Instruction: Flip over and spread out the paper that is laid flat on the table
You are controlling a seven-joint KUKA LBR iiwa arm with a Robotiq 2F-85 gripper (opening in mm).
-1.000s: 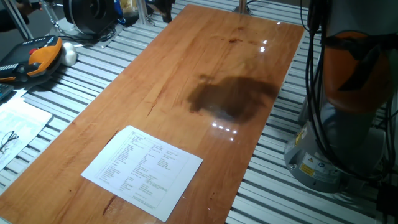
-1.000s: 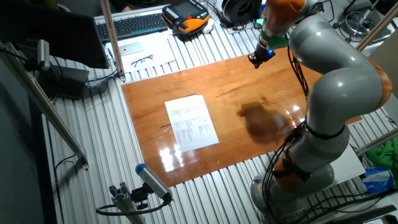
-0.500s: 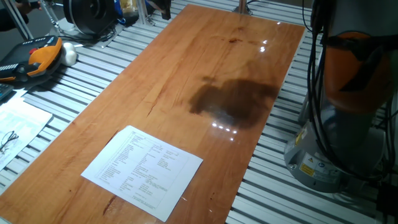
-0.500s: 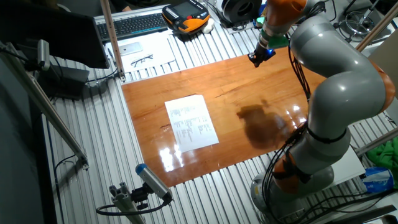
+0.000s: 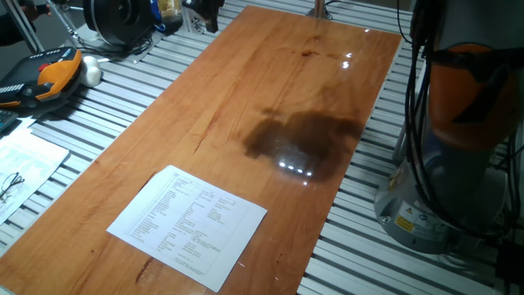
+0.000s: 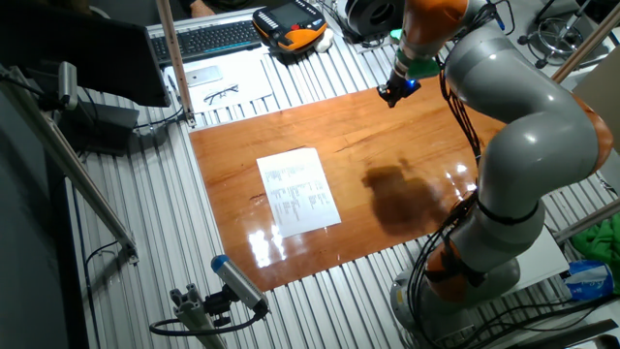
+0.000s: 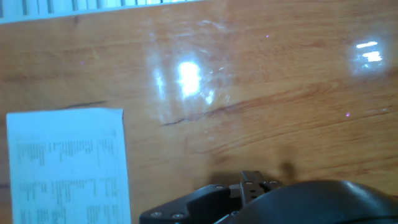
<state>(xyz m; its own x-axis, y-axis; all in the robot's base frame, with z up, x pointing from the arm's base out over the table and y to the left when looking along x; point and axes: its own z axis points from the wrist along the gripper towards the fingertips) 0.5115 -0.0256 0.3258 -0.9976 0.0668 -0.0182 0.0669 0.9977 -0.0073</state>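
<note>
The paper [image 5: 188,226] lies flat on the counter [image 5: 270,74] with its printed face up, near one end of the glossy wooden top and slightly askew to its edges. In the other fixed view the sheet [image 6: 298,190] sits well apart from the claw [image 6: 394,91], which hangs above the far edge of the counter [image 6: 426,136], carrying nothing. Its fingers stand together. The hand view shows the paper [image 7: 65,165] at lower left, and the arm's dark shadow [image 5: 299,141] falls mid-counter.
</note>
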